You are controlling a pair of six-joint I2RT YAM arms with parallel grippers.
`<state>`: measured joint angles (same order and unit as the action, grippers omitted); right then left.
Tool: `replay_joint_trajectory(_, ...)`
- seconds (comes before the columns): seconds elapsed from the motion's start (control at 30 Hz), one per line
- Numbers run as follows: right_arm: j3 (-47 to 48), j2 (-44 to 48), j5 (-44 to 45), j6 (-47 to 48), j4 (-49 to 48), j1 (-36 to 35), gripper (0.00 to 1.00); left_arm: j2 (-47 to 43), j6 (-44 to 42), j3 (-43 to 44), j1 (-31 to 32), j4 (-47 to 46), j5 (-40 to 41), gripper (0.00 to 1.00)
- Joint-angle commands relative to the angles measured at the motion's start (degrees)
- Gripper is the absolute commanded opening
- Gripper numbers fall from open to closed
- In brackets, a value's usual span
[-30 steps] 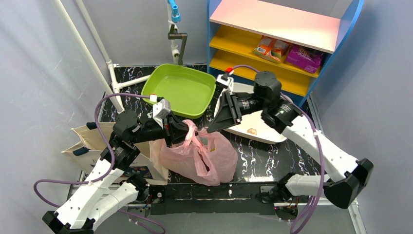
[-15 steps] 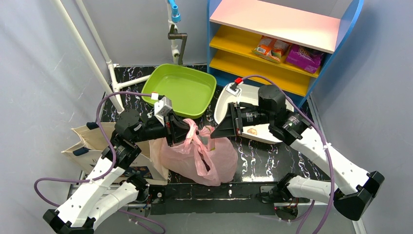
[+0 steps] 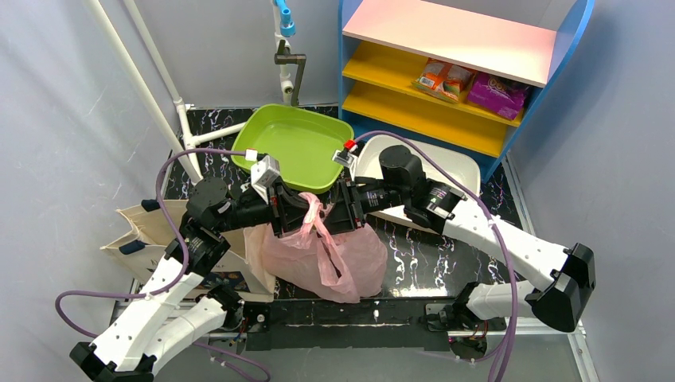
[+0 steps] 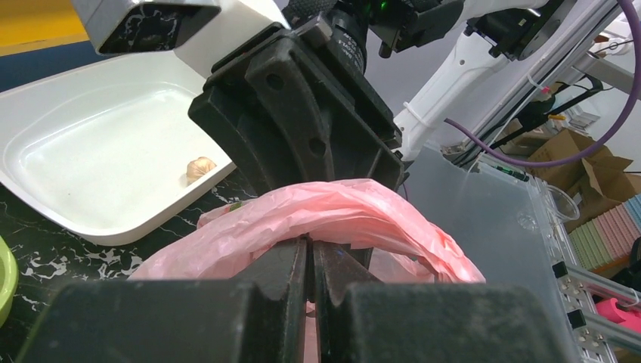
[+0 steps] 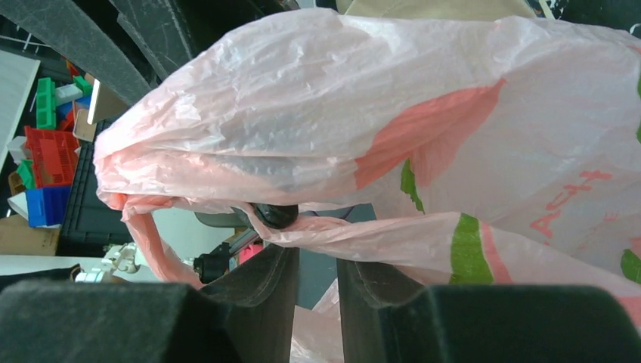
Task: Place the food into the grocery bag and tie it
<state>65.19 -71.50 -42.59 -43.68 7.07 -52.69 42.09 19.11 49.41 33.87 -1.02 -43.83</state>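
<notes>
A beige canvas tote [image 3: 143,231] sits just left of the thin pink plastic grocery bag [image 3: 350,255], which is near the front table edge. The left gripper [image 4: 311,249] pinches a bag handle. The right gripper [image 5: 317,265] meets it there, fingers nearly together; whether it grips, one cannot tell. Behind are a green plastic tray [image 3: 298,147] and a white tray [image 3: 466,171].

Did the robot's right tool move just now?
Yes. The right tool slid left, off the white tray it was covering, and now reaches the top of the pink bag, close to the left tool.
</notes>
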Motion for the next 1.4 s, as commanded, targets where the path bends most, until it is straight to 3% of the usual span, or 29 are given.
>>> replay_joint_trajectory(0.0, 1.2, 0.9, -1.4, 1.8, -9.6, -1.1, 0.34, -0.3, 0.3, 2.4, -0.1, 0.5, 1.3, 0.0)
replay_joint_trajectory(0.3, -0.9, 1.4, -0.4, 6.1, -21.6, -4.7, 0.51, 0.6, 0.7, 4.4, -0.1, 4.3, 2.1, 0.0)
replay_joint_trajectory(0.73, -5.5, 0.7, 4.9, 13.4, -35.5, -8.3, 0.54, 3.5, -0.7, 9.3, -0.1, 9.3, 0.4, 0.0)
replay_joint_trajectory(1.07, -15.9, 6.2, 9.6, 21.6, -48.6, -9.1, 0.59, 6.6, -2.7, 12.1, -0.1, 12.7, -0.5, 0.0)
replay_joint_trajectory(1.37, -19.4, 5.4, 13.3, 20.1, -60.9, -10.4, 0.6, 9.1, -1.8, 13.6, -0.1, 12.4, 0.0, 0.0)
